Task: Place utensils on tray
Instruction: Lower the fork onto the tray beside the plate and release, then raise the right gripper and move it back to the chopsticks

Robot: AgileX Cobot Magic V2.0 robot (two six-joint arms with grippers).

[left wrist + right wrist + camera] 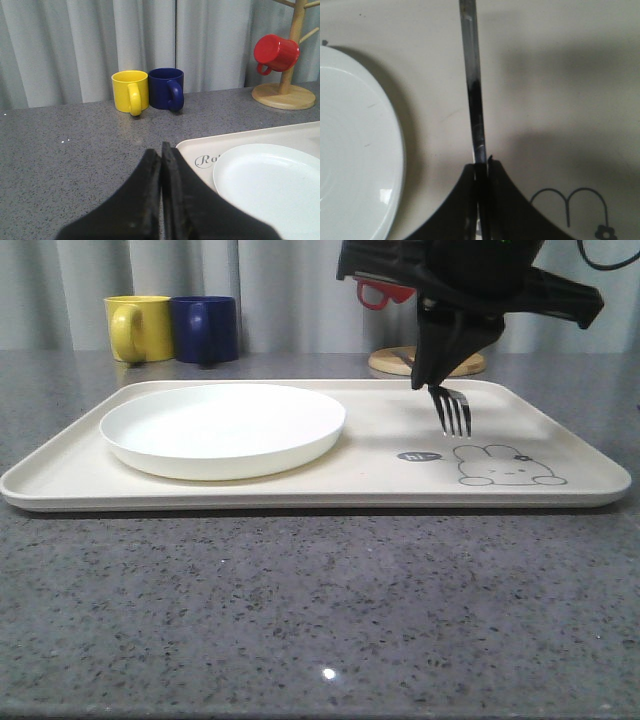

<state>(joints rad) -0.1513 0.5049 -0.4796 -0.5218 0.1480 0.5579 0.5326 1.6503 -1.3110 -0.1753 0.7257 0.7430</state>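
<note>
Fork (454, 412) pinched near the neck in right gripper (432, 380), upper right of frame, above tray (560, 440); stiff, slick, light. Left gripper (161, 150) pressed together, holding nothing.

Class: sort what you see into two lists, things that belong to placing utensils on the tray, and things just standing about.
Belongs to the job:
fork
white plate
tray
right gripper

Standing about:
yellow mug
blue mug
red mug
wooden stand
</note>
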